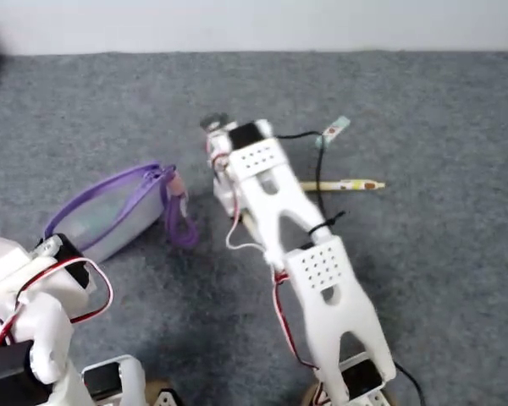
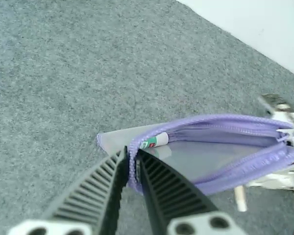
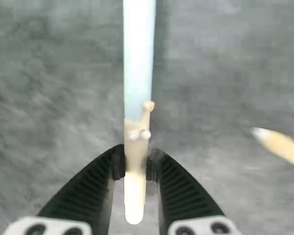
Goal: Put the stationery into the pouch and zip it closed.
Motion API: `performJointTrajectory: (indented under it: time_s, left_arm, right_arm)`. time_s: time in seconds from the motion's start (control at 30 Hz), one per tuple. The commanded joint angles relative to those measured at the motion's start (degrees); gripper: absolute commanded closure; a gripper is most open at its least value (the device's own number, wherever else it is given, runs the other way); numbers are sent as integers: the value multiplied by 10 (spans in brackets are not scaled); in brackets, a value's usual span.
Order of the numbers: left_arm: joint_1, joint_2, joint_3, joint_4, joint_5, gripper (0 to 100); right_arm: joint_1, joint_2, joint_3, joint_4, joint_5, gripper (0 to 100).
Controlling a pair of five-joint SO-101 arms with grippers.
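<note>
The left claw (image 2: 131, 159) is closed on the purple zip edge of the pouch (image 2: 220, 156), pinching it at the end nearest the lower left of the high view. The pouch (image 1: 110, 216) lies on its side on the grey table (image 1: 423, 279), left of centre, with its mouth gaping open. Its purple loop strap (image 1: 183, 227) trails from the right-hand end. Inside the clear wall, just beyond the left claw's fingertips, lies a small white item (image 2: 154, 141) with a green and red label.

The right claw (image 3: 134, 159) is clamped around a pale pen (image 3: 138, 58), gripping its cream-coloured lower part while the light blue barrel runs straight away from the camera. In the high view this arm stretches from the bottom edge up to the centre, its head just right of the pouch's strap. A yellow pencil (image 1: 343, 184) lies flat on the table to the right of that arm, apart from the pouch.
</note>
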Motion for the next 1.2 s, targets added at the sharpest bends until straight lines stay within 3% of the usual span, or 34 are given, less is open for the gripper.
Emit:
performJointTrajectory:
  time_s: [0.0,0.23,0.4,0.47,0.7,1.17]
  left_arm:
    - [-3,16,-22,7,-6,986]
    - [-4,16,-27,7,-6,986]
    - [-3,16,-27,7,-6,986]
    - [-2,16,-27,6,-5,986]
    - [-2,16,-27,4,-4,986]
    - [-4,16,-25,6,-5,986]
  right_arm:
    - [21,-84,18,28,62,990]
    - [16,-238,258,27,86,971]
    - [16,-334,404,24,85,825]
    - [15,-356,420,20,85,786]
    - [9,-366,421,-82,83,789]
    - [-34,-243,421,-254,86,790]
